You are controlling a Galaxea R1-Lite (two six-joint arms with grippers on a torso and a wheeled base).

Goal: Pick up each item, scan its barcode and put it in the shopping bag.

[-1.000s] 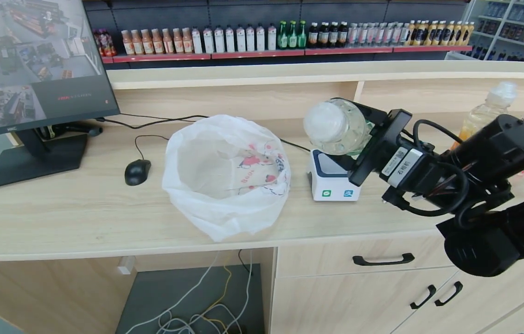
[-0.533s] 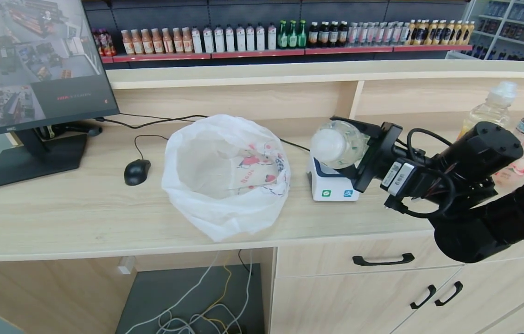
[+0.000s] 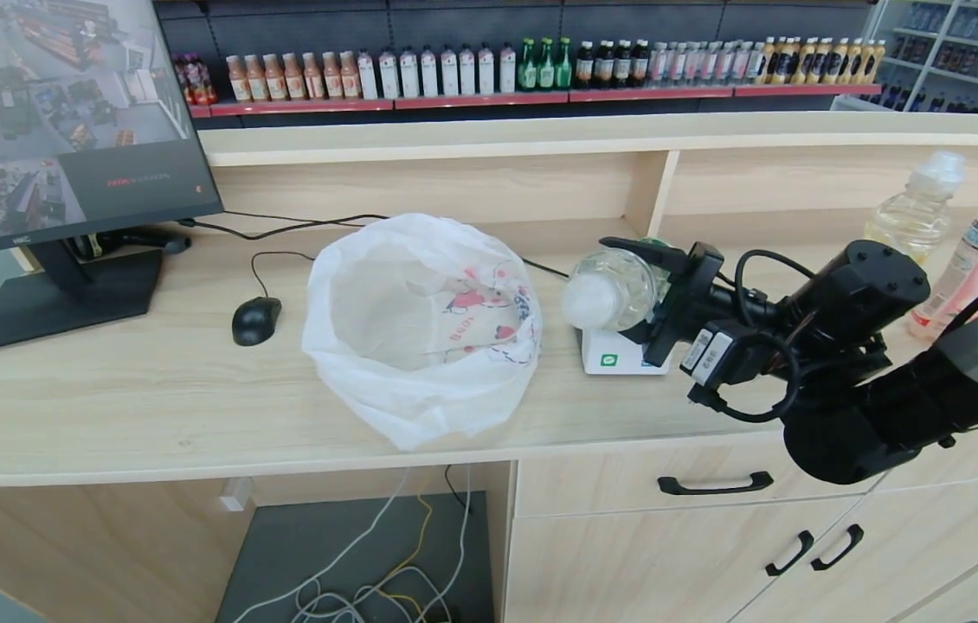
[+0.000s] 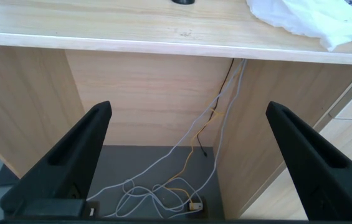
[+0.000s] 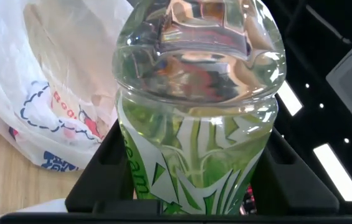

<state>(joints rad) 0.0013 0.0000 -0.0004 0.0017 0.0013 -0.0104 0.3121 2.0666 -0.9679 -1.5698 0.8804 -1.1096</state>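
Observation:
My right gripper (image 3: 640, 277) is shut on a clear bottle (image 3: 610, 290) with a green label, held lying sideways, its cap end toward the bag, just above the white scanner (image 3: 614, 350). In the right wrist view the bottle (image 5: 194, 118) sits clamped between the black fingers (image 5: 98, 177), with the white shopping bag (image 5: 51, 93) behind it. The shopping bag (image 3: 424, 324) stands open on the counter left of the scanner. My left gripper (image 4: 188, 155) is open, held in front of the counter, a little higher than its top, above the floor cables.
Two more bottles stand at the counter's far right: a clear yellowish one (image 3: 917, 212) and a pink-labelled one (image 3: 974, 260). A mouse (image 3: 255, 320) and a monitor (image 3: 56, 130) are on the left. Drawers with black handles (image 3: 714, 484) sit below the counter.
My right arm has lowered and moved slightly left, bringing the bottle from above the scanner down close to its top. The bag and the standing bottles stay put.

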